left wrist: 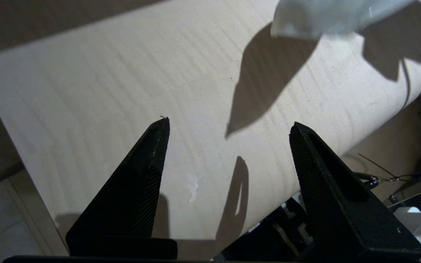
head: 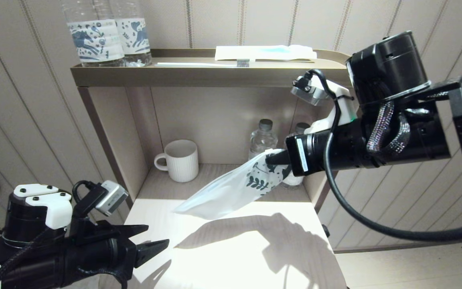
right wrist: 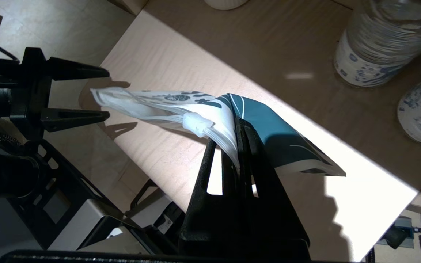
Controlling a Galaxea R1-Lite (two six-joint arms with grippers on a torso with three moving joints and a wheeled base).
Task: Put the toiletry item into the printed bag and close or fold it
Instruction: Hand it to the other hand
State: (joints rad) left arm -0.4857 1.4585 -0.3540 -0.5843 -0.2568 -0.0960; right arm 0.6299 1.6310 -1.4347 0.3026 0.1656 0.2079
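Right tool pinching printed bag aloft, leaf-print end, sagging

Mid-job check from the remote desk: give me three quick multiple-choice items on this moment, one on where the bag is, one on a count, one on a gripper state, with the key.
1. Where is the printed bag?
A. Flat on the table
B. Hanging from the right gripper above the table
C. On the top shelf

2. How many mugs stand on the lower shelf?
A. One
B. Two
C. Three

3. How does the left gripper stand?
A. Shut on the bag
B. Shut on nothing
C. Open, holding nothing

Key:
1 B: the right wrist view shows the fingers pinching the bag's printed end, and its shadow falls on the table below.
2 A: a single white ribbed mug stands there, beside water bottles.
3 C: the left wrist view shows its fingers spread wide with bare table between them.
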